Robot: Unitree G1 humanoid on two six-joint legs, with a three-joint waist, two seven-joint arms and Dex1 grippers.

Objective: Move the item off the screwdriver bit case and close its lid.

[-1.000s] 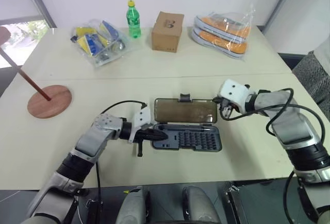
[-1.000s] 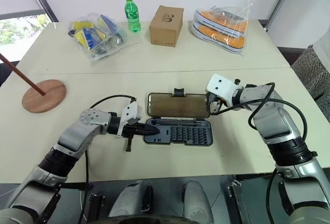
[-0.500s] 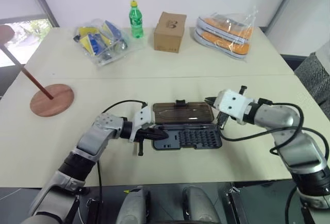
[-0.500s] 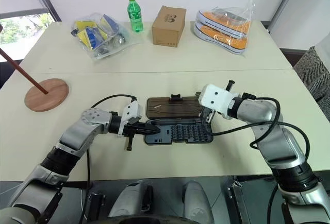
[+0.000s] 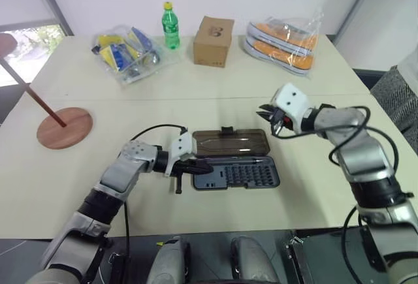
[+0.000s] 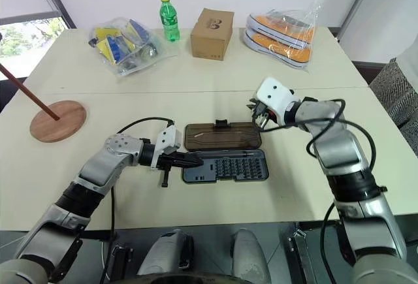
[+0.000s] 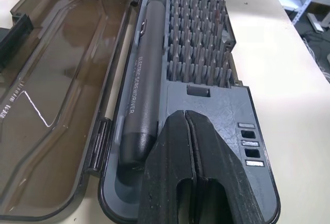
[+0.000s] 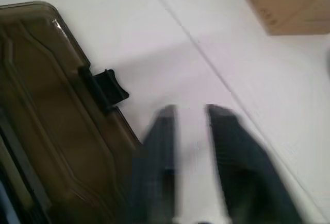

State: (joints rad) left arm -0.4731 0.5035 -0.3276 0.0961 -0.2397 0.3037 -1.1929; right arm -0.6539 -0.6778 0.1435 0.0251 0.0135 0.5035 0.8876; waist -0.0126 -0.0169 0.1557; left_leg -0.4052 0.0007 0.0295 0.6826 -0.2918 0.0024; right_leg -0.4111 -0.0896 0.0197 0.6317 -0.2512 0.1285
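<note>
The left gripper (image 5: 199, 164) has its fingers (image 7: 198, 172) pressed together, tips resting on the near-left corner of the case (image 5: 243, 174) as if pinning it to the table (image 5: 261, 75). The right gripper (image 5: 269, 118) hangs in the air just past the far-right corner of the lid (image 5: 230, 143), fingers (image 8: 232, 152) parted with a gap between them and nothing in the gap; it touches neither lid nor case.

The case lies open near the middle of the table's near half, bits and the slim screwdriver (image 7: 140, 90) exposed. The lid lies folded back flat on the table on the far side of the case, its black latch tab (image 5: 227, 130) on the far edge, pointing away from the robot.

The stand (image 5: 63, 127) sits well apart near the table's left edge, its base disc on the table and its rod leaning up and left. So the first step looks done; the lid is what remains, and it is not yet raised.

Next, I judge, the right gripper needs to come down to the lid's far edge beside the latch tab, get a finger under or pinch that edge, then swing the lid up and over toward the robot until the tab snaps on the case's near rim. The left gripper should hold the case down meanwhile, but it has to clear the near-left corner before the lid lands.
</note>
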